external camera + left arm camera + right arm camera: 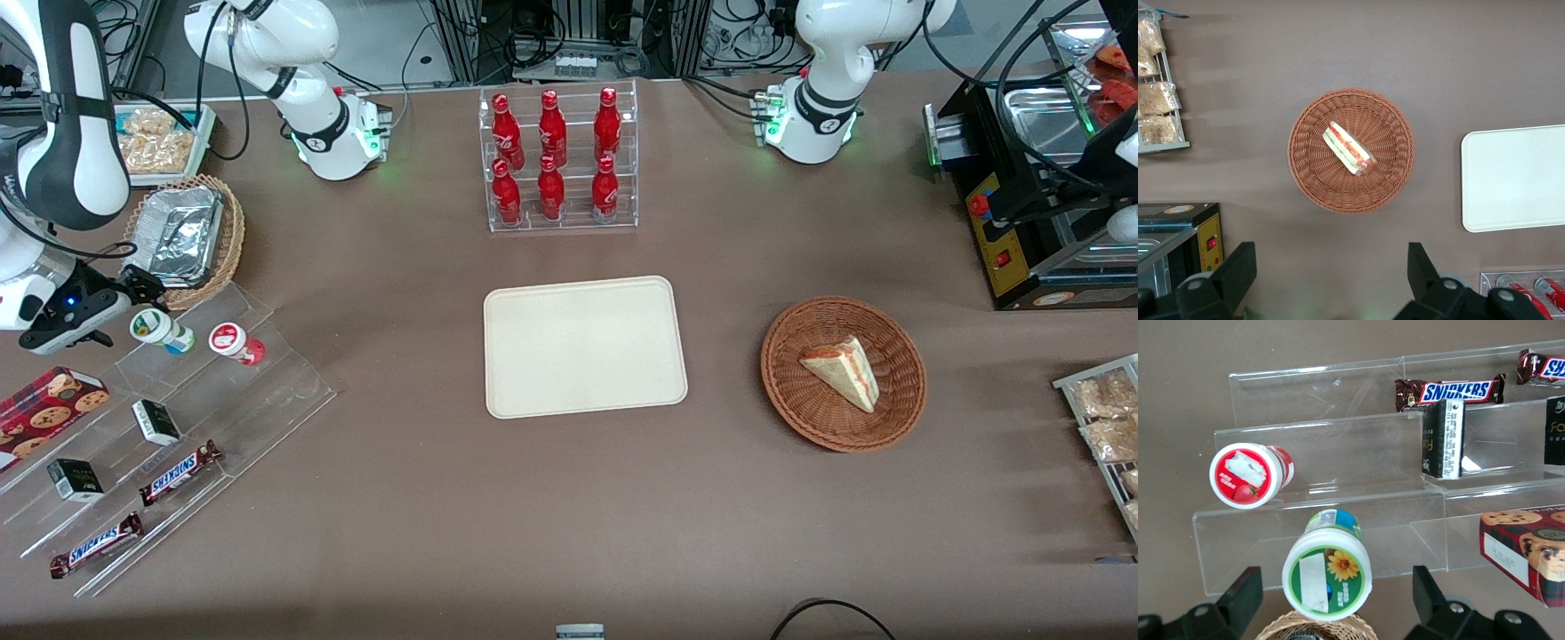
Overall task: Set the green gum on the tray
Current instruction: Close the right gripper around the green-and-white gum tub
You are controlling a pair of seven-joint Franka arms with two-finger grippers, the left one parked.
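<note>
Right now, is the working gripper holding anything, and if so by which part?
Nothing is held. The gripper is open above the green gum, which rests on the clear stepped rack beside the red-lidded bottle; its fingers are still well above the lid.

Even, bright overhead light is seen throughout. Soft shadows are cast on the brown table (400, 498). Glare is caught on the clear acrylic shelf (1338, 453). Focus is kept sharp.

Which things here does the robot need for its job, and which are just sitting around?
Needed:
green gum, on the clear stepped rack
tray, middle of the table
gripper, open, hovering above the green gum

Just sitting around:
red-lidded bottle
Snickers bars
cookie box
cola bottles
sandwich in a wicker basket
</note>
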